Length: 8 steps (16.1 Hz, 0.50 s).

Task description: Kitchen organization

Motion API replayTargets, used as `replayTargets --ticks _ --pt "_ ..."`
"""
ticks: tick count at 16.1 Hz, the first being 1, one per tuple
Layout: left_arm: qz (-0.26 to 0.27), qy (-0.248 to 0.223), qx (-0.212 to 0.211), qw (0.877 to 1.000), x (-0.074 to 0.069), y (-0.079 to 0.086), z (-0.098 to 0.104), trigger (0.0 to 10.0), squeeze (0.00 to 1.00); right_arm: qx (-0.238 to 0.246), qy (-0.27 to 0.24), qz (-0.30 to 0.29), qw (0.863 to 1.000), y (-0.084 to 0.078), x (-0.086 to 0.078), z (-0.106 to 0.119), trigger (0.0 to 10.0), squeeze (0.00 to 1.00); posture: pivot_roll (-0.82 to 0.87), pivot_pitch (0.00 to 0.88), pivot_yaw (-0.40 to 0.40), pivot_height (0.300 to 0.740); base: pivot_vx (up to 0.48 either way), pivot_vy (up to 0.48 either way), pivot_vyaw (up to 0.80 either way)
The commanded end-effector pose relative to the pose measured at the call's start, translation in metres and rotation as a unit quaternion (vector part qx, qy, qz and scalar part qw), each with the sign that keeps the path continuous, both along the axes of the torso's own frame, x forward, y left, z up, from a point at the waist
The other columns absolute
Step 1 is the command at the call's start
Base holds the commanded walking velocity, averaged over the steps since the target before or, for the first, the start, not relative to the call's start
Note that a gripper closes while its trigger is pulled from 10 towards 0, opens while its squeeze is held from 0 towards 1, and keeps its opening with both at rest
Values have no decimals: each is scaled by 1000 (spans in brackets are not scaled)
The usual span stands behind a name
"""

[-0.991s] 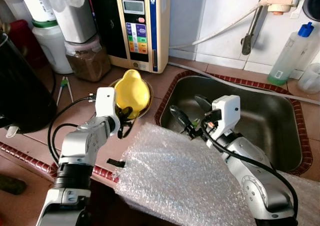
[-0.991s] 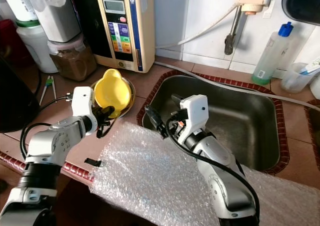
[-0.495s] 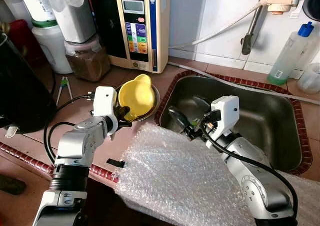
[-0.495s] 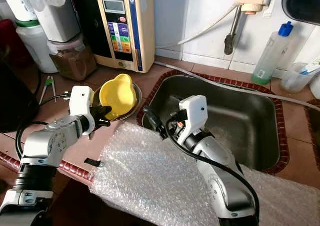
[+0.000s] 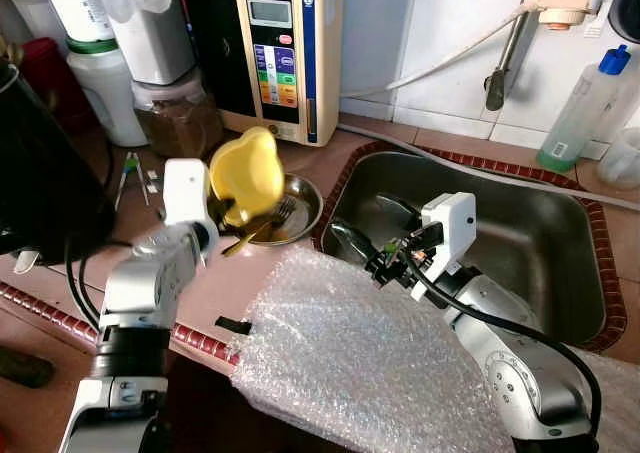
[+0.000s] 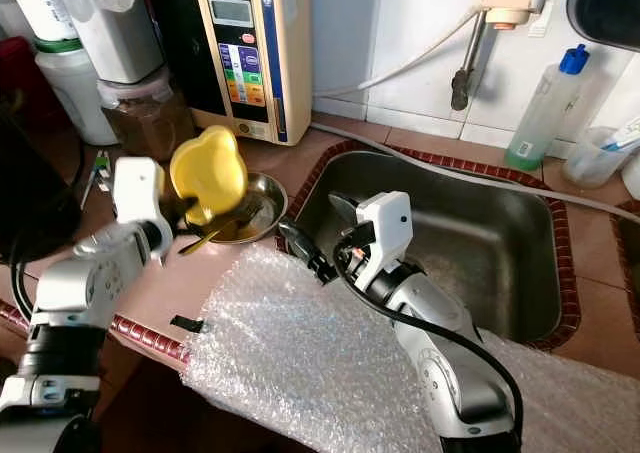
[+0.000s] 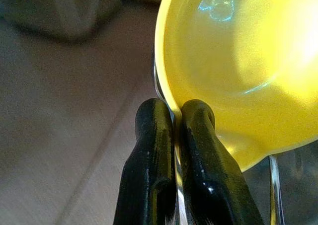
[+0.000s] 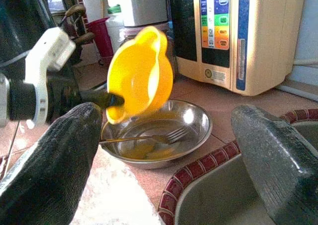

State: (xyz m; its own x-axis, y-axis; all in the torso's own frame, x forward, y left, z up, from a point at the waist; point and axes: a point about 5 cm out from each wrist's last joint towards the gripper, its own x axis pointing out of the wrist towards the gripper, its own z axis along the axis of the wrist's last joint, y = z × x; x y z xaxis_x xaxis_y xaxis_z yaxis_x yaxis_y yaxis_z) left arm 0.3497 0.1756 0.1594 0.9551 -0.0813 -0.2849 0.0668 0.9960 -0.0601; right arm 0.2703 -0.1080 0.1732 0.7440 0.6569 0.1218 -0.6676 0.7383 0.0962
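Left gripper (image 7: 174,116) of mine is pinched tight on the rim of a yellow plastic bowl (image 5: 246,173), holding it tilted on edge in the air just above the steel dish (image 5: 296,210), where a fork (image 8: 149,138) lies. My right gripper (image 5: 372,251) hovers with fingers wide apart and holding nothing, over the near rim of the sink (image 5: 560,263), beside a sheet of bubble wrap (image 5: 350,363). By my reading the tidying is at an early stage: one bowl is lifted, not yet placed anywhere, while the dish and fork sit on the counter.

yellow bowl (image 5: 246,174) is motion-blurred, it hides part of the steel dish (image 5: 300,205), fork (image 8: 149,138) handle sticks out below it
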Motion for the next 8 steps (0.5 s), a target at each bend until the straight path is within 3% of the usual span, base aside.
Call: replayTargets --ticks 1,5,8 --pt "14 -36 1 999 4 1 14 0 0 0 -13 10 1000 1 0 8 10000 373 -113 21 56 740 0 0 0" --pt "12 -43 6 999 4 -5 12 0 0 1 -11 8 1000 1 0 8 10000 345 -117 19 52 740 0 0 0" --pt "23 -73 36 996 8 -6 20 0 0 1 -12 5 1000 0 1 8 10000 341 -119 18 49 740 0 0 0"
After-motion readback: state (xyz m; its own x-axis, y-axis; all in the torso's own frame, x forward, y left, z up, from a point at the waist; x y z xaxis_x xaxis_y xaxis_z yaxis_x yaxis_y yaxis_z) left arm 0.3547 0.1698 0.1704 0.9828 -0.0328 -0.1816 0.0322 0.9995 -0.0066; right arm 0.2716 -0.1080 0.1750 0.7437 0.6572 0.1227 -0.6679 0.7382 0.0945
